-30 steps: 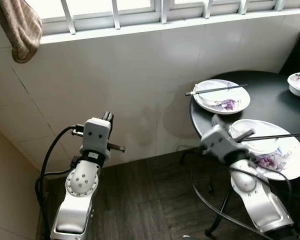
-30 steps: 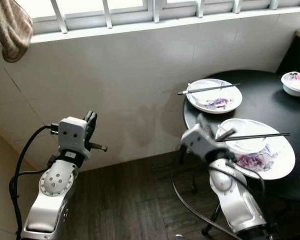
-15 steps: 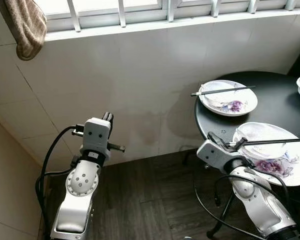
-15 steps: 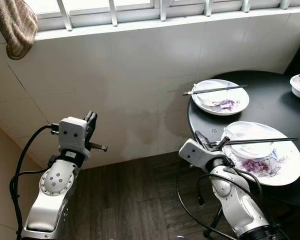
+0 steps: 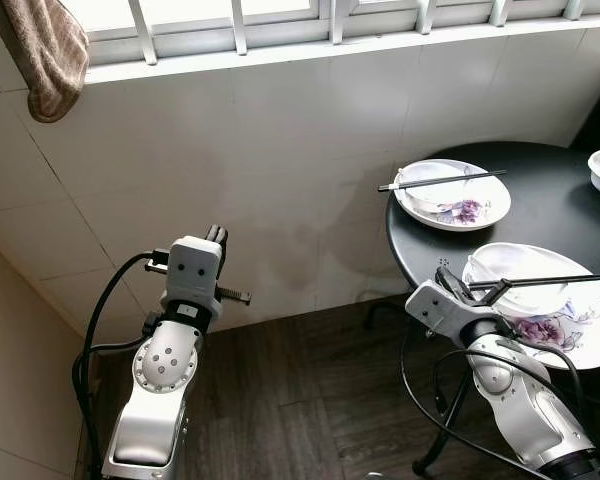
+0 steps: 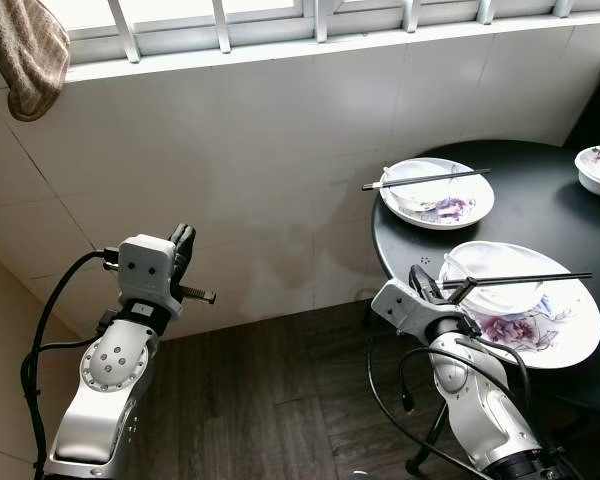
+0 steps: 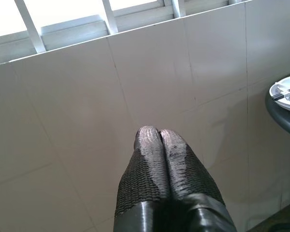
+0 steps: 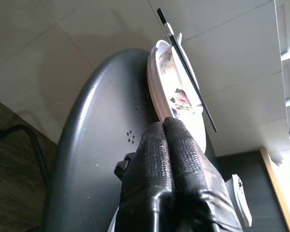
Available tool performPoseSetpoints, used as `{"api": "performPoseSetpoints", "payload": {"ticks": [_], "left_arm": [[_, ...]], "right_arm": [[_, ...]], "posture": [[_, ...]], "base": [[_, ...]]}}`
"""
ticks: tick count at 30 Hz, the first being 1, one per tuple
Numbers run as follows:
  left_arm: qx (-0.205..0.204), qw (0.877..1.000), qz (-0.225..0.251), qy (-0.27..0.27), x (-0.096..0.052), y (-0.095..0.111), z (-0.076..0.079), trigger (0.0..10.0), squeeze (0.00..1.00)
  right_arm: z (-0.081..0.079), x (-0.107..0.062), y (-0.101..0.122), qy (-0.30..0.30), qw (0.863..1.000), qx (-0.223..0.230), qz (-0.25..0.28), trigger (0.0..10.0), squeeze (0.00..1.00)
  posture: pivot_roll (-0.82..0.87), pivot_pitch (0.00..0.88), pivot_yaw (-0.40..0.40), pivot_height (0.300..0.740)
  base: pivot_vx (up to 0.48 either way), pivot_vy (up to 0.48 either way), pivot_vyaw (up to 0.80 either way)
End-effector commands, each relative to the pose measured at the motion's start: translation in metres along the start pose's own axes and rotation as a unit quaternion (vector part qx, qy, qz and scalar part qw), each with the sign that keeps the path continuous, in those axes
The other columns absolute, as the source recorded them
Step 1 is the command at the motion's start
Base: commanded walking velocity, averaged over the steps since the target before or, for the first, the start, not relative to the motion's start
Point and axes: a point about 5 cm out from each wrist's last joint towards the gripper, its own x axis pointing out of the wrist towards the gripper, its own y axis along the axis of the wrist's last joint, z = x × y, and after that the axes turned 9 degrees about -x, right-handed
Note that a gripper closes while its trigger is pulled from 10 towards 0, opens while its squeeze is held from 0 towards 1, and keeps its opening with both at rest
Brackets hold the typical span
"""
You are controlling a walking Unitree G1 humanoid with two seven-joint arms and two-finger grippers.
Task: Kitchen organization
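White tiles are running under the window, with the round table [image 5: 540, 200] at right carrying two plates, chopsticks [image 5: 545, 282] lying across the near plate [image 5: 580, 335]. Since a moment ago the right gripper [image 5: 492, 293] is nosing closer to that plate's rim. Left wrist: left gripper [image 7: 158, 137] idling, fingers together. Right wrist: fingers [image 8: 157, 145] pressed together too, holding nothing, far plate [image 8: 159, 82] ahead.

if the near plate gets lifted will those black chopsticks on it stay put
Probably not: the thin black chopsticks rest loosely across a white bowl on the floral white plate, so a tilt likely rolls them off. The plate looks ceramic, so likely fragile. It sits near the black round table's edge.
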Motion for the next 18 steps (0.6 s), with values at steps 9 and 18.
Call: {"api": "performPoseSetpoints", "payload": {"ticks": [9,18], "left_arm": [[-0.004,1.0,-0.005,-0.004,0.002,-0.002,0.002,10.0,0.0],[-0.004,1.0,-0.006,-0.003,0.001,-0.004,0.002,10.0,0.0]], "right_arm": [[0.008,0.005,0.001,-0.03,1.0,0.003,0.001,10.0,0.0],[0.023,0.004,0.022,-0.082,0.993,0.042,0.068,10.0,0.0]], "posture": [[-0.04,0.017,0.014,0.74],[-0.03,0.009,0.01,0.74]], "base": [[0.0,0.0,0.0],[0.0,0.0,0.0]]}}
